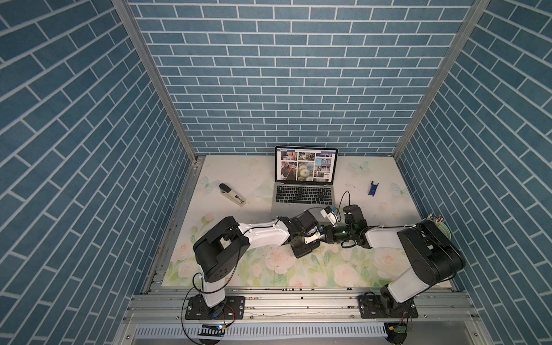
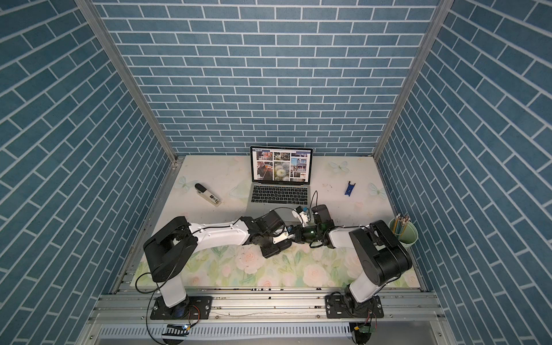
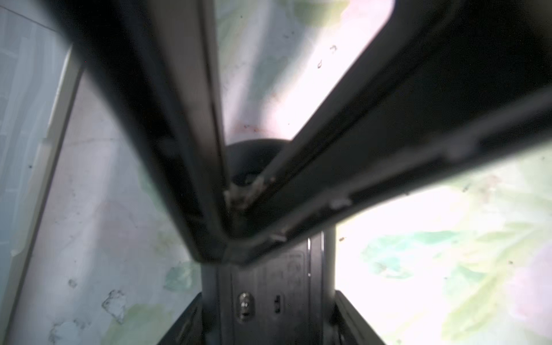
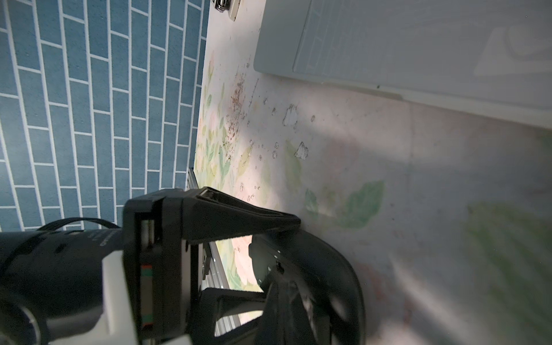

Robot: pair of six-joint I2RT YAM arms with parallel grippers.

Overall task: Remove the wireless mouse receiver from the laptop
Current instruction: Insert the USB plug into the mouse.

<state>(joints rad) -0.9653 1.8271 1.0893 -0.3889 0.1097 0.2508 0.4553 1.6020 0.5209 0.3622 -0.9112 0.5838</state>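
- Left wrist view: the left gripper (image 4: 280, 260) is clamped on the black oval computer mouse (image 3: 268, 298), sensor underside toward the camera, just in front of the slim silver-grey laptop (image 1: 301, 195).
- The right gripper (image 1: 326, 235) meets it there, jaws pressed together, tips at the mouse's end; whether they pinch anything is too blurred to tell.
- The tiny black wireless mouse receiver shows in no view; the laptop's side edges are too small to read in both top views.
- Judged step: the receiver is either at the mouse or plugged in out of sight; next, open the right gripper and close it again at the mouse.
- Farther off, a small blue plastic piece (image 1: 372, 189) lies right of the laptop.
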